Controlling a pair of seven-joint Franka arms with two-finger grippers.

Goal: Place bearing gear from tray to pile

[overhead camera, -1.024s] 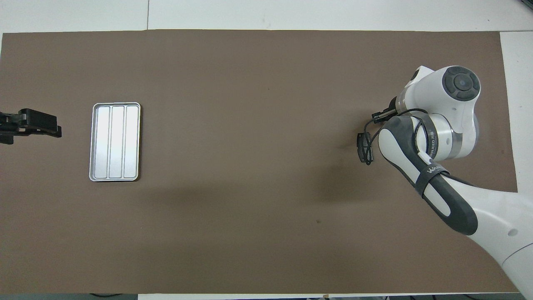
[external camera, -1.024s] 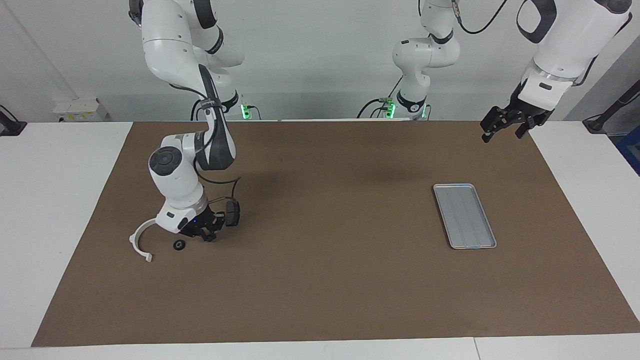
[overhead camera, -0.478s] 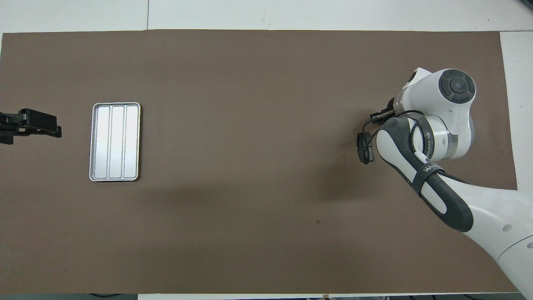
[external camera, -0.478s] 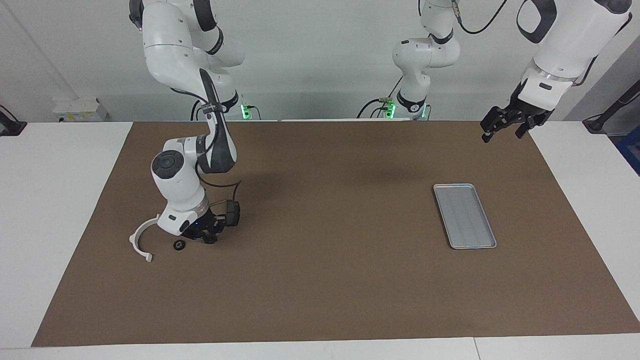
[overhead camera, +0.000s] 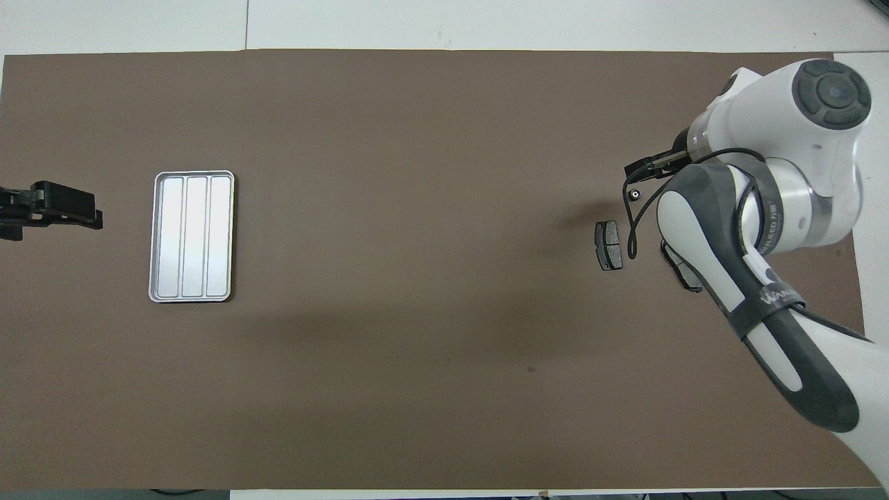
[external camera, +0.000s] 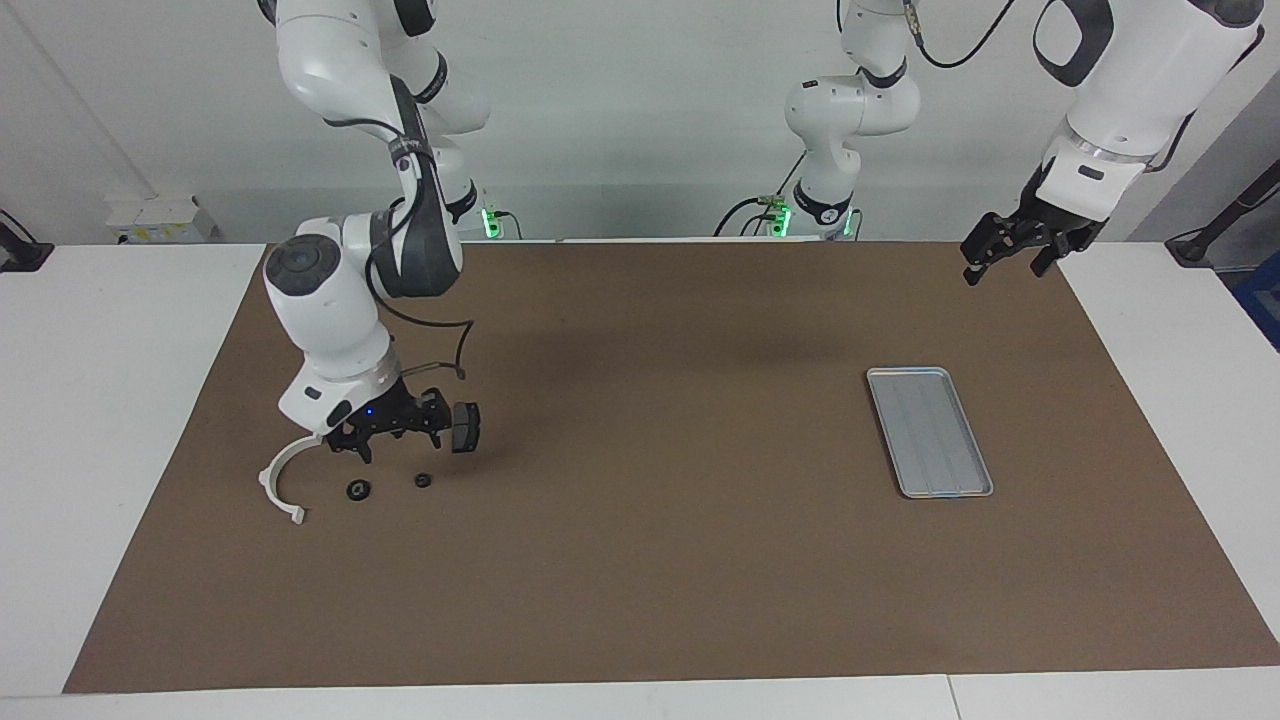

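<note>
With bearing gear (external camera: 423, 481) lying just below it by the pile (external camera: 281, 478), right gripper (external camera: 385, 438) hangs wide open, empty; drop step looks done, next: retreat. Left gripper (external camera: 1012, 246) waits open, tray (external camera: 929, 431) bare.

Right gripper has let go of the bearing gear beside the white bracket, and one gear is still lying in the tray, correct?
Not quite: the tray holds nothing, as the overhead view shows. The rest stands: the right gripper hangs open over the bearing gear, which lies beside the white bracket.
</note>
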